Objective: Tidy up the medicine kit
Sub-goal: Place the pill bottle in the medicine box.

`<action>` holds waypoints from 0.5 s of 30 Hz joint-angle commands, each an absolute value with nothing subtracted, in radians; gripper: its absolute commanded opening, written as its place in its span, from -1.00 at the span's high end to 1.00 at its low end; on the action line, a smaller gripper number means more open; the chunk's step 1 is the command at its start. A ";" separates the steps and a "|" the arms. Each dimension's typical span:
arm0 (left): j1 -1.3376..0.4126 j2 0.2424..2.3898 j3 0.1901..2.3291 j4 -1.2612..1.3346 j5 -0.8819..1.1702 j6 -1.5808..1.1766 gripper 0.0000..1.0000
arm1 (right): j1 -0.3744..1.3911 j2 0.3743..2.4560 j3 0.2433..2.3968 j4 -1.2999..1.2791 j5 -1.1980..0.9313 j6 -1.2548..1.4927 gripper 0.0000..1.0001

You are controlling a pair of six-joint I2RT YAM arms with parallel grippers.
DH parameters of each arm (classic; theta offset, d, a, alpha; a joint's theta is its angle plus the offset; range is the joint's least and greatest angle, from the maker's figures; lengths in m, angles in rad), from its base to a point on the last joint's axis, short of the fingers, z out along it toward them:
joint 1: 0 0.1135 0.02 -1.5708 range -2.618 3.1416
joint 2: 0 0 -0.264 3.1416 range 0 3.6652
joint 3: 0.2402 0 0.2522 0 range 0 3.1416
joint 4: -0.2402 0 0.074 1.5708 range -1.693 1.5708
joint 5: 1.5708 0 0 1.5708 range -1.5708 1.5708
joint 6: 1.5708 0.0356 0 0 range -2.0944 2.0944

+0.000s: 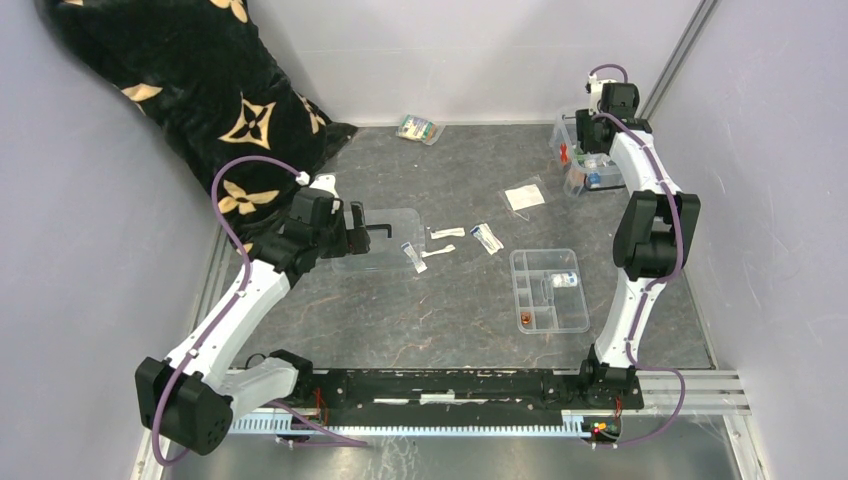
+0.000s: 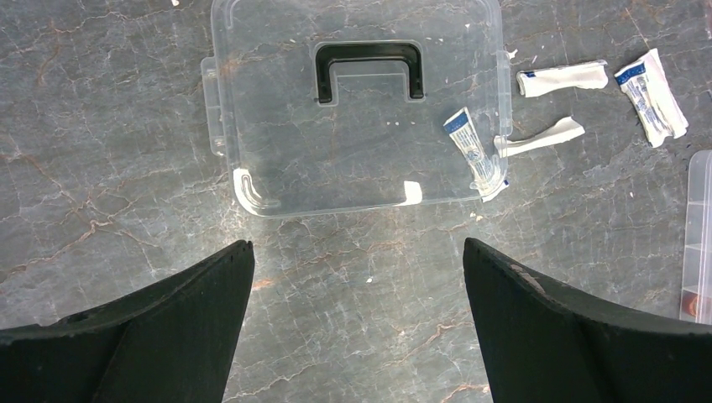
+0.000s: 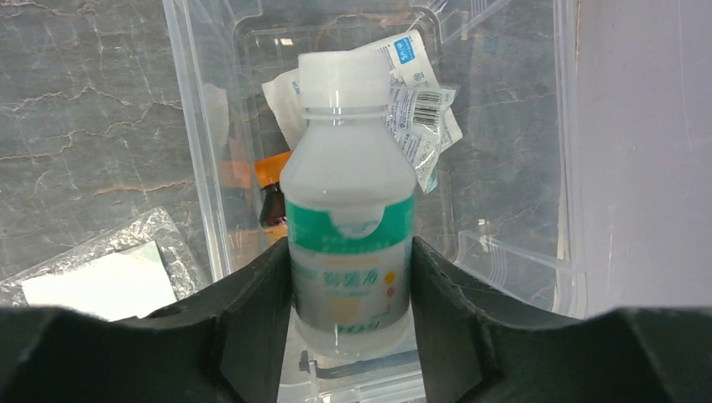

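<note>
The medicine kit (image 3: 191,101), a clear plastic box with its top open, stands at the far right corner of the counter (image 1: 450,330), close to the right wall. Its flat clear lid (image 2: 361,159) lies well apart from it, left of the counter's middle, with the black handle (image 2: 368,52) facing up.

We see the right pincer (image 3: 351,252) clamped on a white bottle (image 3: 348,176) with a green label and a white cap, one finger pressed against each side of it. The bottle sits within the box's open top, cap pointing away from the wrist camera. We cannot tell whether it rests on the box floor. Behind it in the box lie white sachets with a barcode (image 3: 420,109) and something orange (image 3: 269,172). Just outside the box's left wall a clear wrapper with a white pad (image 3: 92,281) lies flat on the counter.

The left pincer (image 2: 357,248) hangs over bare counter just on the near side of the lid, its fingers spread wide apart and holding nothing.

One blue-tipped sachet (image 2: 474,155) lies across the lid's right edge. Three more small packets (image 2: 561,78) are scattered just right of the lid. Further right sits a shallow divided tray (image 1: 548,262), with a small item in one compartment and an orange one in another. A colourful blister pack (image 1: 417,128) lies near the back wall, and a black cloth with gold motifs (image 1: 200,100) fills the far left corner.
</note>
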State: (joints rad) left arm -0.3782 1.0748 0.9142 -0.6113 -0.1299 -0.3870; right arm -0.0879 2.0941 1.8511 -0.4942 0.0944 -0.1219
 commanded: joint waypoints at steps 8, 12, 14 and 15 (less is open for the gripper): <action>-0.377 1.082 0.915 -0.581 -0.144 -0.347 -0.99 | -0.089 2.095 1.894 -0.520 0.092 -0.126 -0.37; -0.377 1.090 0.914 -0.580 -0.143 -0.346 -0.99 | -0.088 2.092 1.889 -0.546 0.088 -0.132 -0.37; -0.377 1.093 0.915 -0.580 -0.143 -0.345 -0.99 | -0.088 2.092 1.884 -0.561 0.077 -0.136 -0.37; -0.377 1.094 0.916 -0.580 -0.143 -0.344 -0.99 | -0.087 2.092 1.884 -0.571 0.072 -0.138 -0.36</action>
